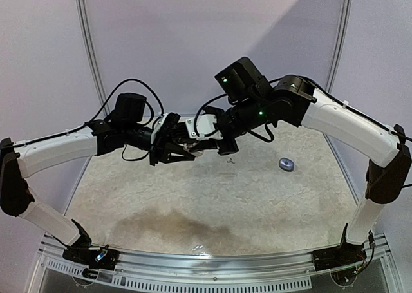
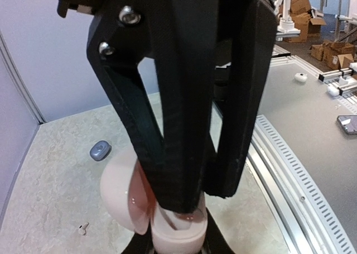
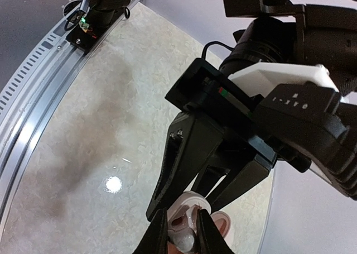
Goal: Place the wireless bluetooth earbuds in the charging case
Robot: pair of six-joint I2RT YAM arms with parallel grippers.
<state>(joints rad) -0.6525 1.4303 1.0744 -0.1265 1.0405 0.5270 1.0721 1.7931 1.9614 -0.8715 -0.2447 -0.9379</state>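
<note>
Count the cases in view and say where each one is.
2. An open pale pink case is held in the left gripper above the table; a small grey oval case lies on it, farther right. Others may be hidden.

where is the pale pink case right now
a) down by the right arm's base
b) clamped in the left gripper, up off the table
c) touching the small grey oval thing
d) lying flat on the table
b: the left gripper is shut on the pale pink case in the air where the two arms meet, while the small grey oval thing lies apart from it on the table.
</note>
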